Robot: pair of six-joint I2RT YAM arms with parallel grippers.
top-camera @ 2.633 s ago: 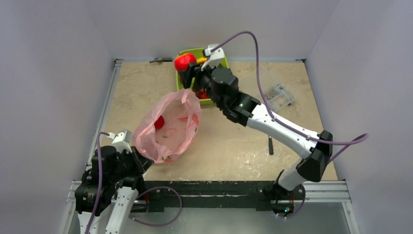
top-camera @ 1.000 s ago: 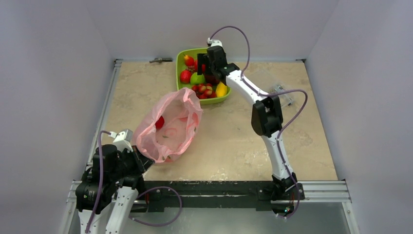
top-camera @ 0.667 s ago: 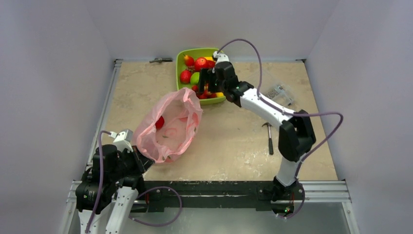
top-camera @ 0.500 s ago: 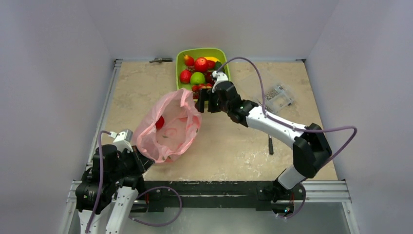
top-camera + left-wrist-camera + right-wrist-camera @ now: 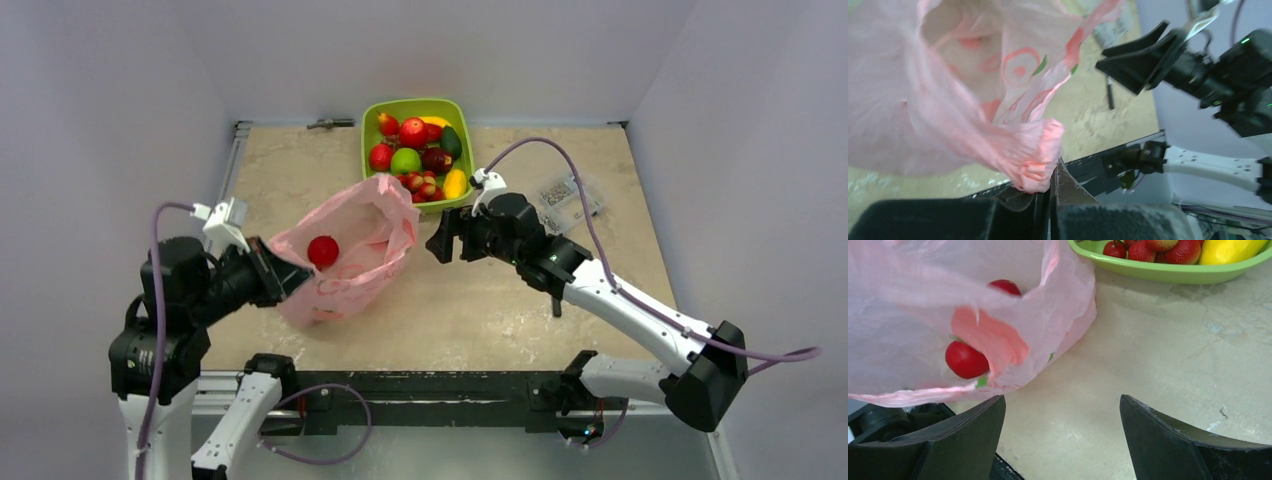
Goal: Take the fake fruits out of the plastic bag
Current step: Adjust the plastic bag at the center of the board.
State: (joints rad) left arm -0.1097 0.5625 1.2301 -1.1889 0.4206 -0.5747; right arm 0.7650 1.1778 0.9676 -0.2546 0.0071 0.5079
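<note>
The pink plastic bag (image 5: pixel 350 262) lies tilted on the table, its near-left edge lifted off the surface. My left gripper (image 5: pixel 283 279) is shut on that bunched edge (image 5: pixel 1037 165). A round red fake fruit (image 5: pixel 322 250) shows inside the bag; the right wrist view shows two red ones through the film (image 5: pixel 966 359) (image 5: pixel 1004 286). My right gripper (image 5: pixel 441 241) hovers just right of the bag's mouth, open and empty (image 5: pixel 1062 399). More fake fruits lie in the green tray (image 5: pixel 369 135): a red one (image 5: pixel 413 131), a green apple (image 5: pixel 405 160), some strawberries.
The tray also holds a dark avocado (image 5: pixel 452 142) and a yellow piece (image 5: pixel 455 183). A clear box of small parts (image 5: pixel 571 194) sits at the right. A dark tool (image 5: pixel 556 300) lies under my right forearm. Grey walls close in the table.
My right gripper pulled back from over the tray to the bag's right side, empty. My left arm rose and dragged the bag's edge up and toward the back, tilting the bag.
</note>
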